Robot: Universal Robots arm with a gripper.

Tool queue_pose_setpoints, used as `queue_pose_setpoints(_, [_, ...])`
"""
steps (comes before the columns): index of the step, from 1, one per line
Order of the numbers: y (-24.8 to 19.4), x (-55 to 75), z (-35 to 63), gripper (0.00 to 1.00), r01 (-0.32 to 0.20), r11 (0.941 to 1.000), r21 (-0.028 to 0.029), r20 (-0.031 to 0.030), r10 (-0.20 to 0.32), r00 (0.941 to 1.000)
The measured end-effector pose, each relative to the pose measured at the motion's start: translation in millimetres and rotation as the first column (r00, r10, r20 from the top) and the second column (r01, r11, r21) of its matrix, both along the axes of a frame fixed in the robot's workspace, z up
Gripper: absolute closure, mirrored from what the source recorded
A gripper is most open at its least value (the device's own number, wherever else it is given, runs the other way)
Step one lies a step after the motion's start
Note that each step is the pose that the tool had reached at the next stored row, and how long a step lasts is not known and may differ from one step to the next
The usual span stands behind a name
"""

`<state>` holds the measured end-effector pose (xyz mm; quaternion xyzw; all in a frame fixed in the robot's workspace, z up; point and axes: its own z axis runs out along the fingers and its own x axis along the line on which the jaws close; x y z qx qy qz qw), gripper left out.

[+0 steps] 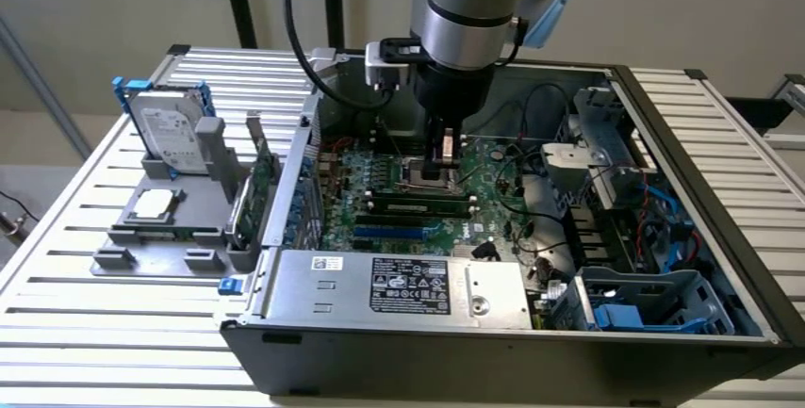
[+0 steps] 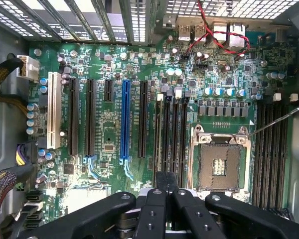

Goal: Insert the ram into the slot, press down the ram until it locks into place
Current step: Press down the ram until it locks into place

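Gripper: the gripper [image 1: 442, 165] hangs from the arm inside the open case [image 1: 704, 144], low over the board [image 2: 109, 134].
Jaws: closed together, the two fingers [image 2: 157, 199] pressed side by side; nothing is pinched between them.
Ram: a green stick, the ram [image 1: 405, 206], lies seated along a black socket just below the jaws in the exterior view.
Slot: the slot [image 2: 168, 134] is one of several parallel black sockets running straight away from the fingertips in the wrist view.
CPU socket: the CPU socket [image 2: 220, 162] sits just beside those sockets, near the jaws.
Blue socket: the blue socket [image 2: 124, 122] stands further off, on the slots' far side from the CPU socket.
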<state>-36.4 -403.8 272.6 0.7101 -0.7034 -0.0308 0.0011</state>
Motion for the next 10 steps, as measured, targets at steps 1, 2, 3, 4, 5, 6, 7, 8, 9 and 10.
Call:
queue_pose_setpoints(1, [0.0,0.0,0.0,0.89,0.0,1.0,0.0,0.0,0.0,1.0])
queue_pose_setpoints(2, [0.0,0.0,0.0,0.89,0.0,1.0,0.0001,0.0,0.0,1.0])
queue_pose_setpoints(3, [0.0,0.0,0.0,0.89,0.0,1.0,-0.0001,0.0,0.0,1.0])
queue_pose_setpoints(4, [0.0,0.0,0.0,0.89,0.0,1.0,0.0,0.0,0.0,1.0])
queue_pose_setpoints(5, [0.0,0.0,0.0,0.89,0.0,1.0,0.0,0.0,0.0,1.0])
queue_pose_setpoints(6, [0.0,0.0,0.0,0.89,0.0,1.0,0.0,0.0,0.0,1.0])
queue_pose_setpoints(7, [0.0,0.0,0.0,0.89,0.0,1.0,0.0,0.0,0.0,1.0])
queue_pose_setpoints(8, [0.0,0.0,0.0,0.89,0.0,1.0,0.0,0.0,0.0,1.0])
queue_pose_setpoints(9, [0.0,0.0,0.0,0.89,0.0,1.0,-0.0001,0.0,0.0,1.0])
queue_pose_setpoints(10, [0.0,0.0,0.0,0.89,0.0,1.0,-0.0001,0.0,0.0,1.0])
